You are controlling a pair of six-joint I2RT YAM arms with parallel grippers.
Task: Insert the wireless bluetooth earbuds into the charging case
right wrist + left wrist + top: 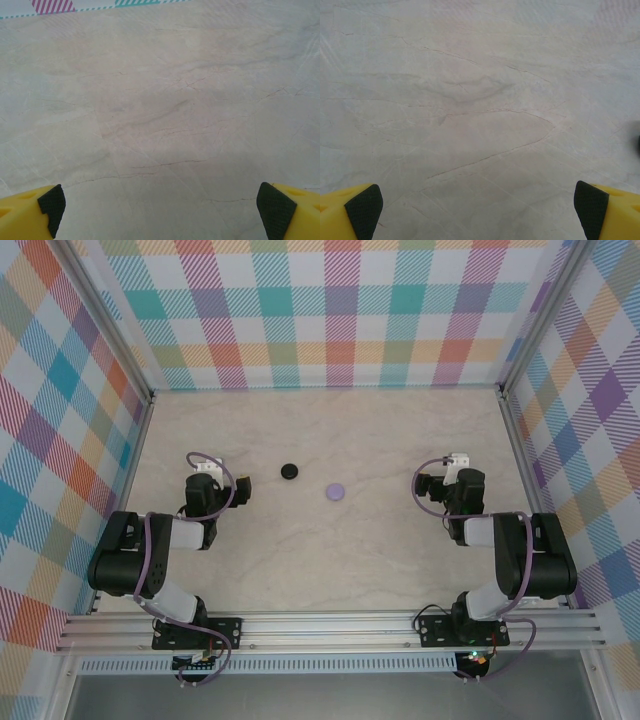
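Logging charging case [335,492], lid apparently shut, between left gripper [478,210] and right gripper [163,210], each well apart from case, both spread wide, pinching nothing; black disc [289,471] just left of case. Open lid first: descend vertically over case, centre jaws, close gently to avoid skidding it.

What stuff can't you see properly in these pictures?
Charging case, top view: too small to tell whether its lid is open or what's inside.
Black disc, top view: too small to show any detail.
Dark sliver, left wrist view: cut off by the right edge.
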